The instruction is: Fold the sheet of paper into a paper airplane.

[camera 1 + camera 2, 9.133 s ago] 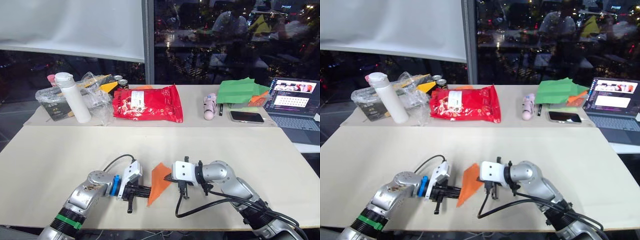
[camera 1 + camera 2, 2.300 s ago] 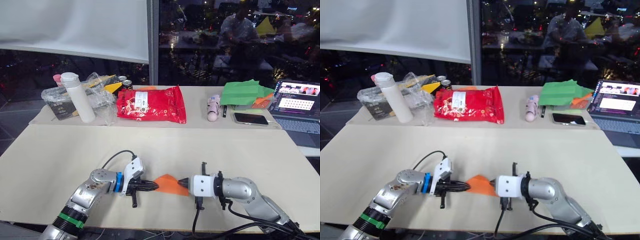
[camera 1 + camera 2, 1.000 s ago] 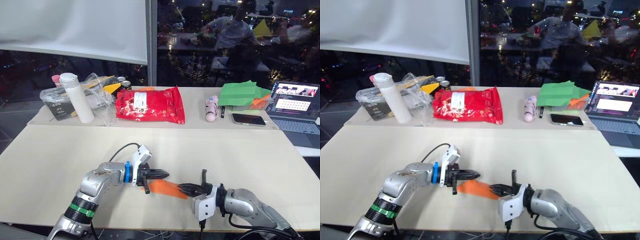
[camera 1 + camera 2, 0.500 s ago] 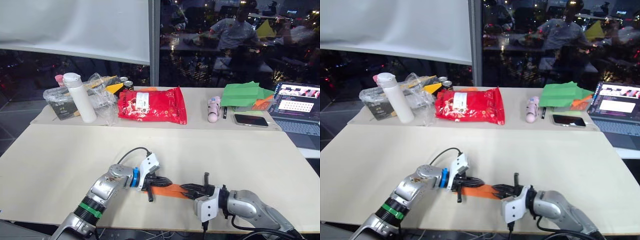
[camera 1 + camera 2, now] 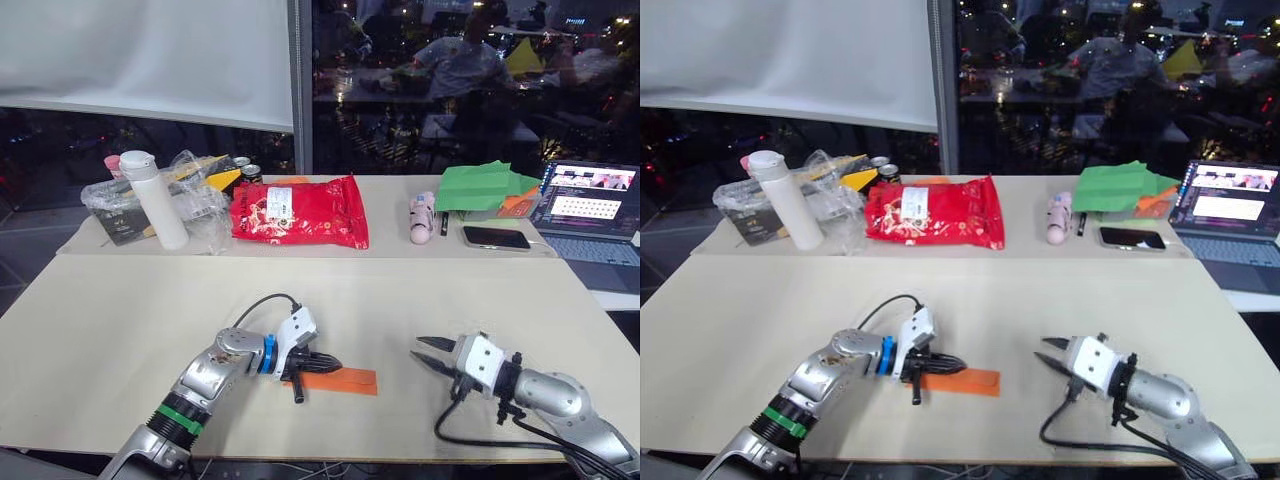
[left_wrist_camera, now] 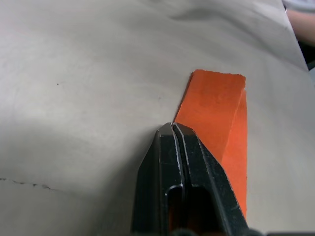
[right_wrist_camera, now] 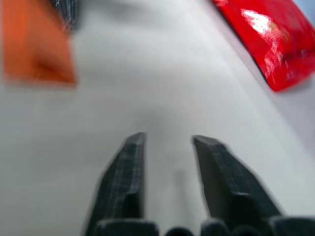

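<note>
Dark windows are backing the table (image 5: 120,310), where the paper airplane (image 5: 345,380) is lying at six o'clock; left gripper (image 5: 325,364) clenched, pressing its edge, right gripper (image 5: 428,355) released. Light, flimsy: pinch a folded edge.

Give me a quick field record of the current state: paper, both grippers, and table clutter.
paper airplane: orange folded strip, flat on the table
left gripper: shut on the strip's left end
right gripper: open, empty, off to the strip's right
back row: white bottle, red bag, green folded paper, phone, laptop
</note>
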Tool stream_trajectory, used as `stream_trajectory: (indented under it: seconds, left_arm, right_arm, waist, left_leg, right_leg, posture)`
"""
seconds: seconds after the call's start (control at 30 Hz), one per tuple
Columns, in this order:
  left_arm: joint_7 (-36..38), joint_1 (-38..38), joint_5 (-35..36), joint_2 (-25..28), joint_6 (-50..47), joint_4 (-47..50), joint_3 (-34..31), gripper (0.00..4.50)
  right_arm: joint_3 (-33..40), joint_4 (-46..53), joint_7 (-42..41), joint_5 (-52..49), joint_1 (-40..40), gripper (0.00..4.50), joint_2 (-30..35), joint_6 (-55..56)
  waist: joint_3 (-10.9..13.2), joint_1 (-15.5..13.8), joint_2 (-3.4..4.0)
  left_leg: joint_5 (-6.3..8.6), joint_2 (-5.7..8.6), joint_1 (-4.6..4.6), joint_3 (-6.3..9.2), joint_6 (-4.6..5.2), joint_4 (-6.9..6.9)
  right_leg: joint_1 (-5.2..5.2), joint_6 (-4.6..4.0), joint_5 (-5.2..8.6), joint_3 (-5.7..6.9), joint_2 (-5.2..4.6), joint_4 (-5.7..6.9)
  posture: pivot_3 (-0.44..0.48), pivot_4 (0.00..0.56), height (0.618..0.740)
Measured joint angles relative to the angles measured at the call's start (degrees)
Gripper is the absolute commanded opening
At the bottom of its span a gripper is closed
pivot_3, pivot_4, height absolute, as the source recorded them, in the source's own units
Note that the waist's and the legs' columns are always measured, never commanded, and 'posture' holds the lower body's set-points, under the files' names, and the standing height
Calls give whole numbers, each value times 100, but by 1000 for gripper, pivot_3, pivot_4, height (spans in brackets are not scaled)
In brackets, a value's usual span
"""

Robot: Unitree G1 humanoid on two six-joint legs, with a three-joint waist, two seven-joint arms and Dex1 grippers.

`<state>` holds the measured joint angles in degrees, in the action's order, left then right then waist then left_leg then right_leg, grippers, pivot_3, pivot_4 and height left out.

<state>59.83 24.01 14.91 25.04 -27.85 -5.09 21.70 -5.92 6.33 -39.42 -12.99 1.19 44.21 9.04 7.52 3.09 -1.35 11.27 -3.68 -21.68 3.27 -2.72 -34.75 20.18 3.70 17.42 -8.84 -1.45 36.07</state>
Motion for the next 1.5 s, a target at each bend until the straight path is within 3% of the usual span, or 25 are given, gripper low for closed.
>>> stream_trajectory:
  seconds: [0.03,0.23,0.5,1.5]
  left_arm:
    - [8,2,-27,6,36,-3,6,0]
    - [25,-12,-129,32,136,54,14,0]
    - [-42,-199,-137,179,128,324,-45,0]
    - [35,-181,-140,278,-4,387,-46,0]
  right_arm:
    - [-16,169,-39,-174,-93,37,-136,-343]
    - [-700,915,-176,-344,-496,37,-776,-1706]
    - [-1144,713,-164,-132,-439,37,-1301,-2470]
    - [-1228,469,-583,259,-700,37,-1544,-2658]
  waist:
    - [0,8,5]
    - [-12,7,29]
    - [-19,7,37]
    - [-31,75,35]
  left_leg:
    - [0,1,4,0,0,0]
    - [1,0,-4,2,0,5]
    - [2,-1,-4,0,3,7]
    - [6,-5,7,1,4,10]
  right_leg:
    - [2,0,0,0,0,0]
    - [15,2,1,3,1,-3]
    - [19,-1,4,3,1,-6]
    - [15,-16,15,3,5,-6]
  posture:
    - [0,150,712]
    - [0,150,712]
    - [0,150,712]
    - [0,150,712]
